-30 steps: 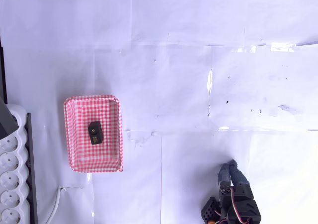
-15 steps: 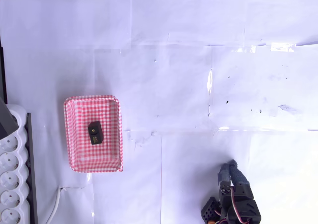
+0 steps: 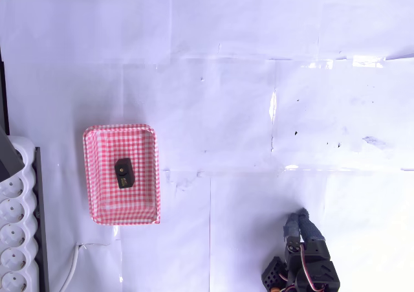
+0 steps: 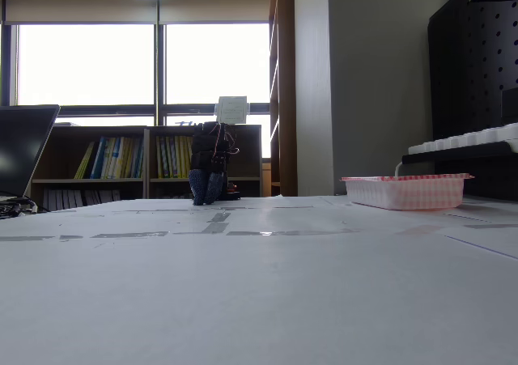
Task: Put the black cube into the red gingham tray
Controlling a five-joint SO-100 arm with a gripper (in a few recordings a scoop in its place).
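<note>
Looking down from the overhead view, you find the black cube (image 3: 122, 173) lying inside the red gingham tray (image 3: 97, 175), a little left of the tray's middle and clear of its rim on every side. The tray sits at the left of the frame, just below mid-height, its long side running top to bottom, flat on the white paper-covered table (image 3: 226, 98). Below and left of it, at the lower left edge, you see a white power strip (image 3: 14, 234) with a row of round sockets and a white cable (image 3: 71, 266) curving away from it towards the bottom edge.

Your gripper (image 3: 297, 221) is at the lower right of the overhead view, well apart from the tray, folded in close to the arm's base with the bluish fingers (image 3: 301, 218) pointing towards the top of the frame. They appear close together with nothing between them, but you cannot tell for sure how far they are parted.

In the fixed view, low at table height, the tray (image 4: 405, 192) stands at the right, and its wall hides the cube. The arm (image 4: 210, 167) sits left of centre at the far edge of the table, fingers pointing down to the surface. Behind it you see bookshelves (image 4: 137, 159) under bright windows, and a dark laptop screen (image 4: 20, 146) at the left edge.
</note>
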